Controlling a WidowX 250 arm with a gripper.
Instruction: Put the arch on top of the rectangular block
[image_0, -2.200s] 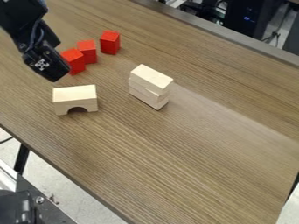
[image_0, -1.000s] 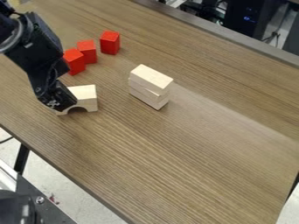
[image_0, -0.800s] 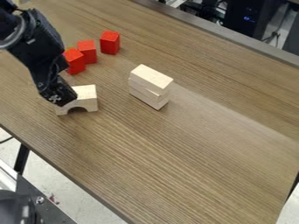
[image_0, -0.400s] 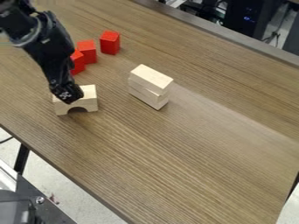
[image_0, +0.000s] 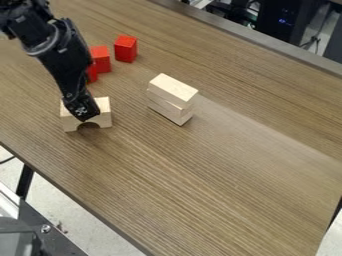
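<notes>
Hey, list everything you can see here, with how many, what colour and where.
Arch: one, pale wood, left part of the table
Rectangular blocks: at least two, pale wood, stacked right of the arch
Red blocks: three, red, beyond the arch, one partly behind the arm
Table: one, brown, across the view
Equipment: several pieces, mostly black, top right
Floor: one, pale grey, lower left
Arm: one, black, from upper left
Claw: one, black, at the arch

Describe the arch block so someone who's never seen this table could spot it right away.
On the brown table, follow the black gripper down. At its lower end, nearer than the red blocks, sits a pale, partly covered block. Unlike the pale stack farther right in view, it has a rounded notch underneath.
</notes>
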